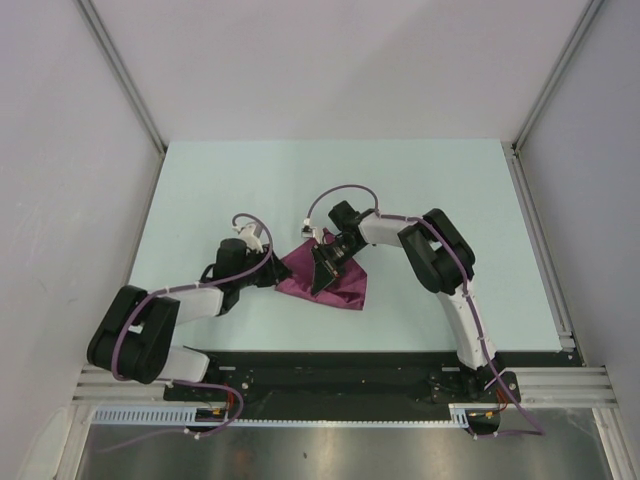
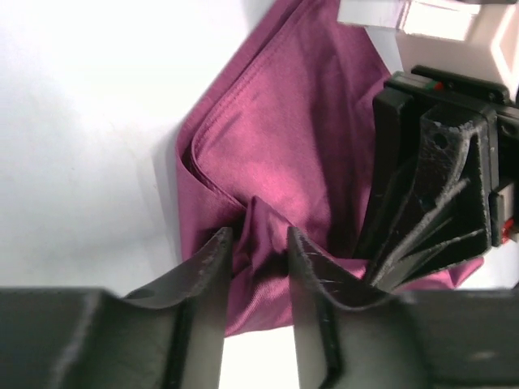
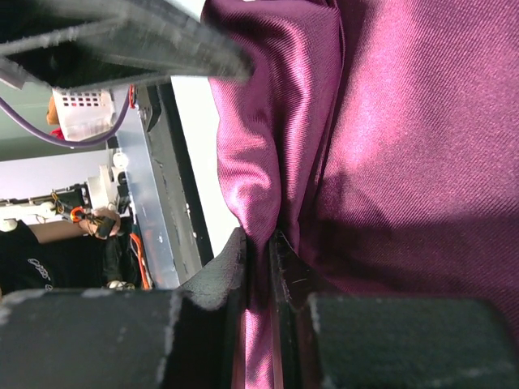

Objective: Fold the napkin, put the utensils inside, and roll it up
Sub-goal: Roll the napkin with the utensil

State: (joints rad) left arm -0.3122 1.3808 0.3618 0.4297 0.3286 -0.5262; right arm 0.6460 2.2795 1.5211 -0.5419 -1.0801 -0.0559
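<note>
1. Plastic, black and scuffed, forms the two fingers [image 2: 207, 279] of the left gripper [image 2: 258, 237] at the left edge of the napkin [image 2: 268, 146]. Its jaws are partway closed, and a bunched ridge of cloth fills the gap.
2. The right gripper [image 3: 258, 237], also two-fingered, sits over the napkin's middle with its jaws nearly together, pinching a thin fold.
3. There is one napkin: plum-purple, finely woven, slightly shiny, and creased into a rough triangle with layered hems.
4. Beyond the napkin lies one smooth, pale green table [image 1: 330, 180].

One napkin [image 1: 345, 290] (plum); two arms [image 1: 190, 300] [image 1: 440, 260]; one table [image 1: 400, 180].
</note>
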